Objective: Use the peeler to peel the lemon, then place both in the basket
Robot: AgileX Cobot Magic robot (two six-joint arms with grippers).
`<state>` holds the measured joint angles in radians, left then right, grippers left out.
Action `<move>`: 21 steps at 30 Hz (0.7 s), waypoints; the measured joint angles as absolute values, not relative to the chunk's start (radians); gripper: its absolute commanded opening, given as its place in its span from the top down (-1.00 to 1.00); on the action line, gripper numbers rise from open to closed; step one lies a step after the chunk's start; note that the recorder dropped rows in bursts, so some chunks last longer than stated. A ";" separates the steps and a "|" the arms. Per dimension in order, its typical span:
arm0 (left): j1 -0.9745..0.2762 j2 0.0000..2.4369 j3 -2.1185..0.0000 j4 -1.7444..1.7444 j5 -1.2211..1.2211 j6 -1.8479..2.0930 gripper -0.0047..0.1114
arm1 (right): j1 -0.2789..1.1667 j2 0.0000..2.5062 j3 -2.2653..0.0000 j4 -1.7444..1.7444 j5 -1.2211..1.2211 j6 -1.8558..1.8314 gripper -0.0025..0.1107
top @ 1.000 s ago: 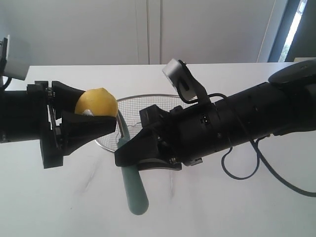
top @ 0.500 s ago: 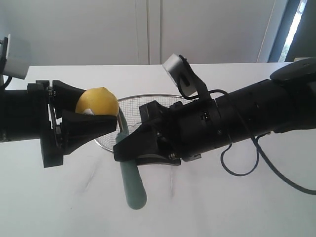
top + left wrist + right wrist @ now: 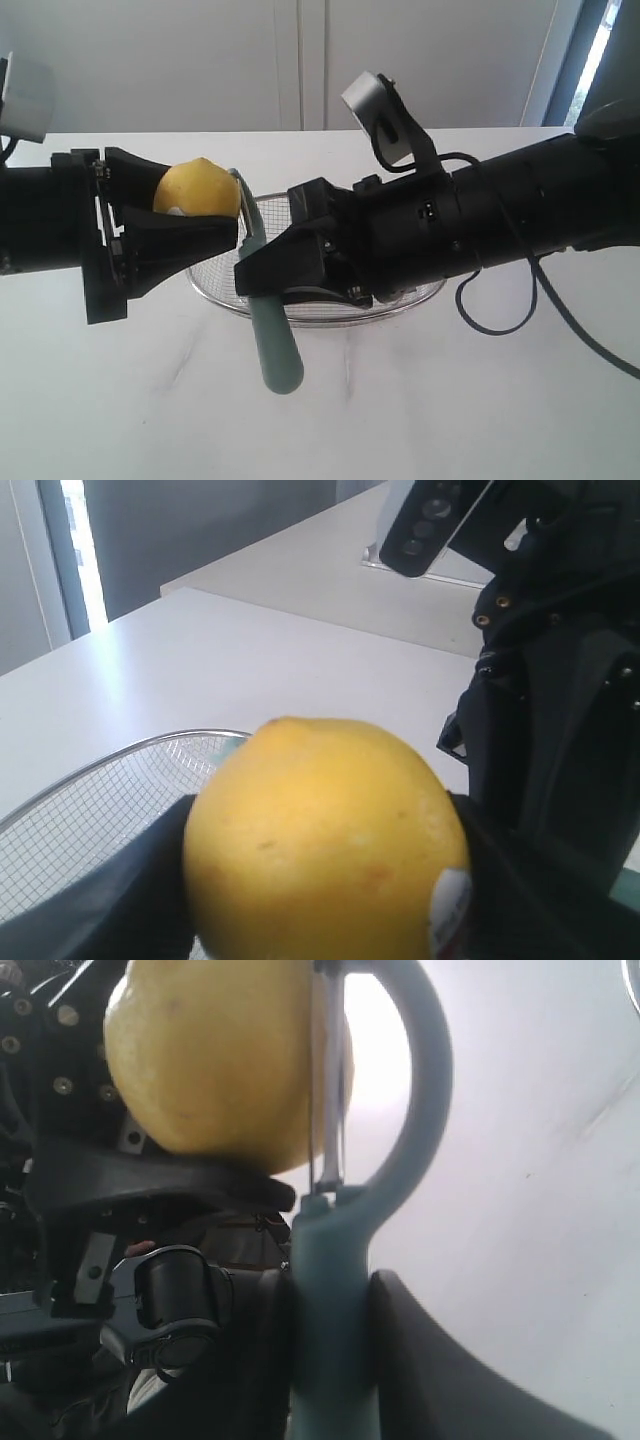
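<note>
Landmark: wire-mesh basket [image 3: 216, 287], resting on the white table [image 3: 420, 400], mostly hidden behind the right arm.
Lemon [image 3: 195, 190]: held in the air just outside the basket's left end in the exterior view, above rim height; its red-and-white sticker [image 3: 452, 905] sits low on the fruit, next to one finger.
Left gripper [image 3: 215, 202]: clamped on the lemon, one black finger above and one below, reaching toward the basket from its left end.
Peeler [image 3: 272, 335]: long axis close to upright and slightly tilted, crossing in front of the basket's left end.
Peeler head: the looped blade end points up, away from the basket floor, and in the right wrist view the metal strip lies against the lemon's [image 3: 225, 1060] side.
Peeler handle: the rounded pale teal end points down and hangs over the table on the near side of the basket, clear of the mesh.
Right gripper [image 3: 250, 283]: clenched on the peeler's [image 3: 335, 1290] handle about midway along, reaching across the basket from its right side.
Basket contents: the mesh [image 3: 90, 810] visible under the lemon [image 3: 325, 840] holds nothing; the rest is hidden.
</note>
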<state>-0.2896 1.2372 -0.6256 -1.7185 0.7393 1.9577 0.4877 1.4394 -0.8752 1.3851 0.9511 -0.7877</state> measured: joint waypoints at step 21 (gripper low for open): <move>-0.290 1.237 -0.626 -1.705 0.734 1.958 0.92 | 0.488 1.439 -0.875 1.389 0.915 -0.795 0.96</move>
<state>-0.2896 1.2372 -0.6256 -1.7046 0.7338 1.9577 0.4877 1.4394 -0.8752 1.3892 0.9153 -0.7947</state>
